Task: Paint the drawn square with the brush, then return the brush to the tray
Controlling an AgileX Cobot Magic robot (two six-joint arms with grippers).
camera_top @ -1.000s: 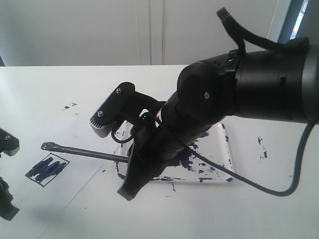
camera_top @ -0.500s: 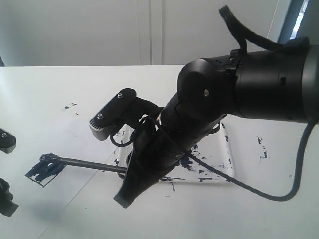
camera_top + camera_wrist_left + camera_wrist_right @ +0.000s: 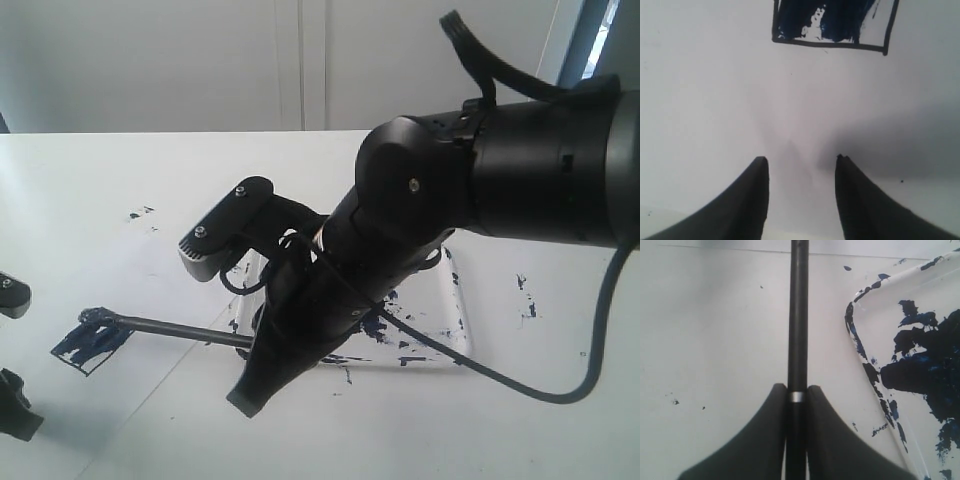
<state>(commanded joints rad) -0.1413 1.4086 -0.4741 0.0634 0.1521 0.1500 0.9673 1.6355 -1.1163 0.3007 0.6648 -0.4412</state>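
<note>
Stretching to a pale far wall [image 3: 150,60], a white table [image 3: 90,190] leaves open surface far left. A clear shallow plastic tray [image 3: 456,300], right, holds navy paint blotches [image 3: 920,375]. The right gripper [image 3: 797,389] pinches a long thin black brush [image 3: 170,326], tip at the paint-smeared pen-drawn square [image 3: 88,346] near left; the left gripper [image 3: 800,161] gapes empty nearby.

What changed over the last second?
The right tool swung the long thin black paintbrush down: its tip, earlier clear of the pen-outlined blue-smeared square, now sits on the square's edge. The open left tool drifted slightly lower in the exterior view. Grip on the brush unchanged; the clear paint-blotched plastic tray stayed put.
</note>
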